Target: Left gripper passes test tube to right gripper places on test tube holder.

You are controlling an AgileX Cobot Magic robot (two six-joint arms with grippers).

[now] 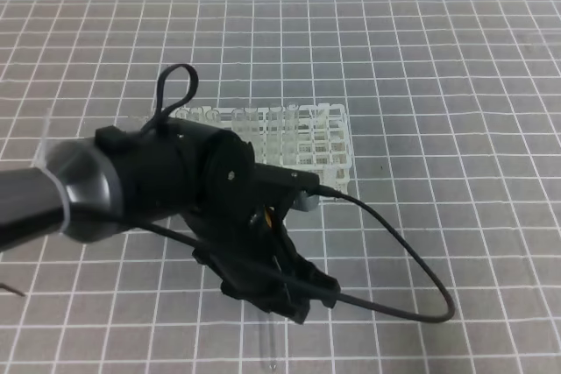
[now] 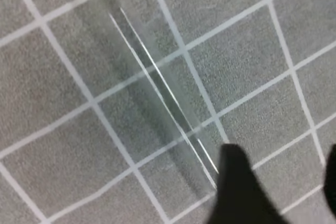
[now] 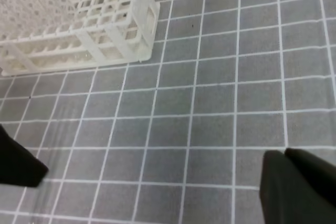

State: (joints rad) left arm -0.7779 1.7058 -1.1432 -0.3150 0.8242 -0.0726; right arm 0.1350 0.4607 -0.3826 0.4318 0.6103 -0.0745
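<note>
The test tube (image 2: pixel 163 98) lies flat on the grey grid mat, running diagonally in the left wrist view. In the high view only its lower part (image 1: pixel 272 343) shows, below the black arm near the front edge. My left gripper (image 2: pixel 281 171) hangs low over the mat with its jaws open; the tube's near end stops just left of the left finger (image 2: pixel 241 192) and is not between the fingers. From above, the left gripper (image 1: pixel 294 304) hides the rest of the tube. My right gripper (image 3: pixel 157 182) is open and empty, wide over bare mat. The test tube holder (image 1: pixel 298 133) stands behind the left arm.
A loose black cable (image 1: pixel 412 260) loops from the left arm over the mat to the right. In the right wrist view the white holder (image 3: pixel 105 30) sits at the upper left, with open grid mat between it and the fingers. The right arm is outside the high view.
</note>
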